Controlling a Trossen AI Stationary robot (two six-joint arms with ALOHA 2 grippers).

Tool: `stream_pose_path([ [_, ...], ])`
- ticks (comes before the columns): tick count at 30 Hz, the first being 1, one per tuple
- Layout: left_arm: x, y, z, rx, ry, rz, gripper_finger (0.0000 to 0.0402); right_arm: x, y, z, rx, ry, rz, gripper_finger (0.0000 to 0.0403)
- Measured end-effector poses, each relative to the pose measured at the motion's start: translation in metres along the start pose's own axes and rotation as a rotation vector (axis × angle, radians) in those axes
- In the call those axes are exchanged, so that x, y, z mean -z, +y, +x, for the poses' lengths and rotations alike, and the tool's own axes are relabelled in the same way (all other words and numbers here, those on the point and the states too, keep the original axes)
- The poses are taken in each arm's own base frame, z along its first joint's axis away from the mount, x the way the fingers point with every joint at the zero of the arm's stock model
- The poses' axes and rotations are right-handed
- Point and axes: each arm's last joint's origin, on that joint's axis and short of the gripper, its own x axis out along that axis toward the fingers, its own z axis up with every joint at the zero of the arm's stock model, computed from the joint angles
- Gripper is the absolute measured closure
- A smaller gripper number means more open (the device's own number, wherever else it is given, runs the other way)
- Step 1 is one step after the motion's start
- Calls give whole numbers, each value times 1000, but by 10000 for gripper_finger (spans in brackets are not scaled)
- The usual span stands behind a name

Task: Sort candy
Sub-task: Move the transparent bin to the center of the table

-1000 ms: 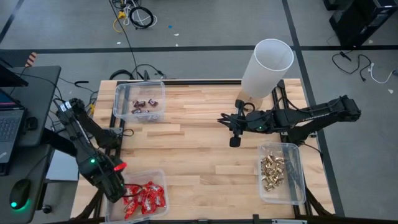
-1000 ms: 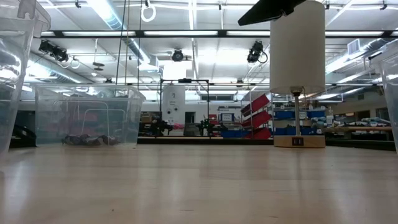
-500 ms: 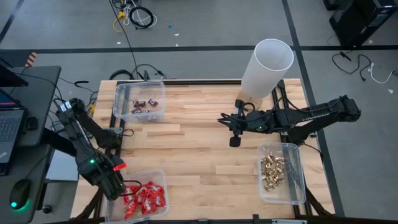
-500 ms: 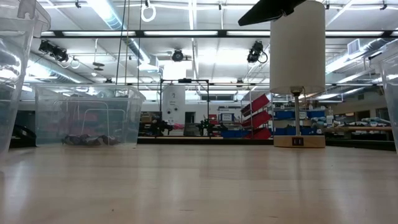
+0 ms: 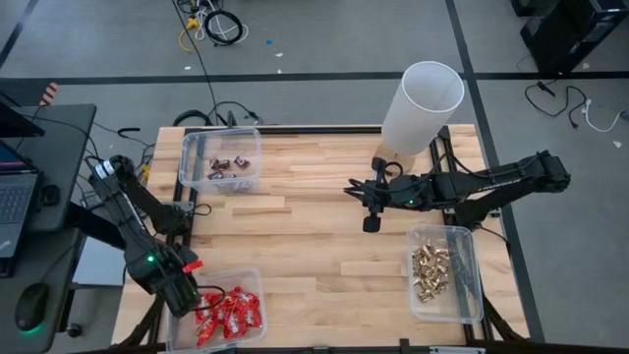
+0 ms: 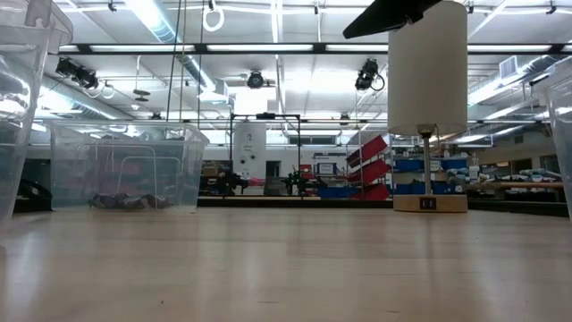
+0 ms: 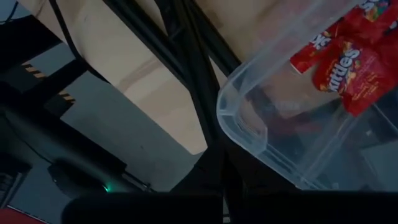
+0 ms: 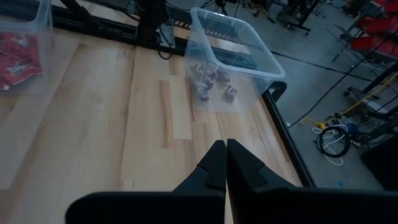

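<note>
Candy: red packets (image 5: 228, 313), gold pieces (image 5: 430, 271), dark bars (image 5: 230, 163) lie by kind in separate bins.
Left gripper (image 5: 185, 295): closed, empty, at red bin (image 5: 254, 280).
Right gripper (image 5: 371, 222): closed, empty, above bare table (image 5: 305, 236).

In the low view, the clear bin (image 6: 18, 107) and another bin (image 6: 563, 134) are cropped by the frame edges.

This is a large robotics lab or industrial workshop. The low view looks across the pale wooden-plank table (image 6: 286, 268) into an open hall with long ceiling strip lights (image 6: 152, 18), black metal frame rigs (image 6: 264, 152) and red and blue storage racks (image 6: 371, 165). From above, the grey tiled floor (image 5: 324, 39) carries loose coiled cables (image 5: 211, 25), with a laptop (image 5: 12, 202) and a mouse (image 5: 29, 307) on a side desk.
</note>
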Motion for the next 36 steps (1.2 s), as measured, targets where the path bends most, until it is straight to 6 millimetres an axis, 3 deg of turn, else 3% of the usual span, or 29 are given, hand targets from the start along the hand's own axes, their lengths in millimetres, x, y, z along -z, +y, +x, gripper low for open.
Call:
stream_pose_path([
  [36, -4, 0, -1, 28, -103, -83, 401, 0, 1, 0, -3, 3, 26, 403],
])
